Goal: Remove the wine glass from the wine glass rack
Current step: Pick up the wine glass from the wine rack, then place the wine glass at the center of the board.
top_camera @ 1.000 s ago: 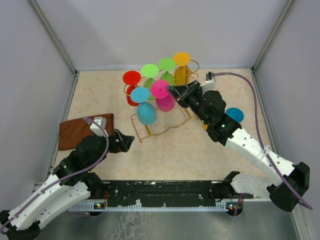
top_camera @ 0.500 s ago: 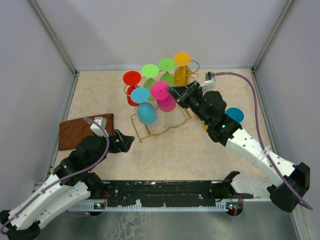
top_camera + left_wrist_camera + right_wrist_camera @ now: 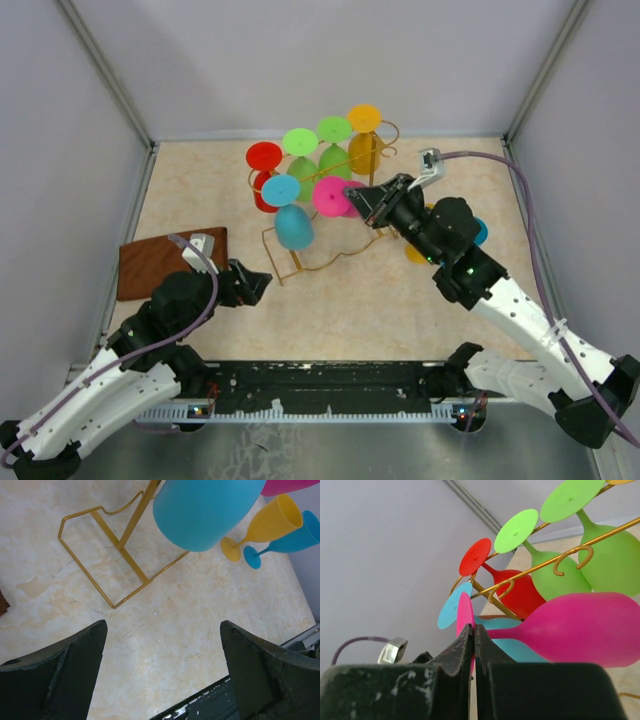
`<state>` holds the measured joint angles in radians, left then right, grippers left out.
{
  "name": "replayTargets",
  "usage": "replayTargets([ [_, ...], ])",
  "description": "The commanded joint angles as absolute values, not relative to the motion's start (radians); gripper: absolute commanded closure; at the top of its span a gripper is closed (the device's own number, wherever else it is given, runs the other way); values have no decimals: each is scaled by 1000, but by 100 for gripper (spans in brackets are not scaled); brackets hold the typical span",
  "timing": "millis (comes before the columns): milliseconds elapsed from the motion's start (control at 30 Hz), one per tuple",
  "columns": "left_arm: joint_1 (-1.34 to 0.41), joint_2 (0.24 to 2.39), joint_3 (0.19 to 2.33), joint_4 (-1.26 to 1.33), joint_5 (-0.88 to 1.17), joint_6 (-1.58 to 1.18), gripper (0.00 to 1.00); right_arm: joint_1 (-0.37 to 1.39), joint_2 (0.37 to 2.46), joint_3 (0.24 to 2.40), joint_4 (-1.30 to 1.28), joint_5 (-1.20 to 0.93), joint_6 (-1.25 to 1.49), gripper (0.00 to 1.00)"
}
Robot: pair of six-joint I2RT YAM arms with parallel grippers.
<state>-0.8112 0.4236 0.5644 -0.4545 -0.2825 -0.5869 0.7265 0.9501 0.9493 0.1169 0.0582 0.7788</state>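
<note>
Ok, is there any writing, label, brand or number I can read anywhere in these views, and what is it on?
No readable text in any view.
pink wine glass, blue glass: plain colour, no marks.
wine glass rack: bare gold wire.
brown cloth: plain.
right arm, left arm: no legible marking.

pink glass (image 3: pixel 580 630) stem pinched in jaws, gold rack (image 3: pixel 540 567) behind

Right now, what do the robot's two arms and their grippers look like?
The left arm and the right arm both have white shells on the lower links, with black joints and wrists. A thin purple cable runs along each arm. The left gripper and the right gripper have dark, blunt fingers with scuffed surfaces.
</note>
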Motion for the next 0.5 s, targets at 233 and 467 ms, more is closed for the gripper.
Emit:
replayTargets([
  [233,-806,366,515,-317,-144,-681,1,732,855,981,-39,-196,414,100],
  [467,-807,282,426,-192,-23,-769,1,732,775,841,81,-338,405,100],
])
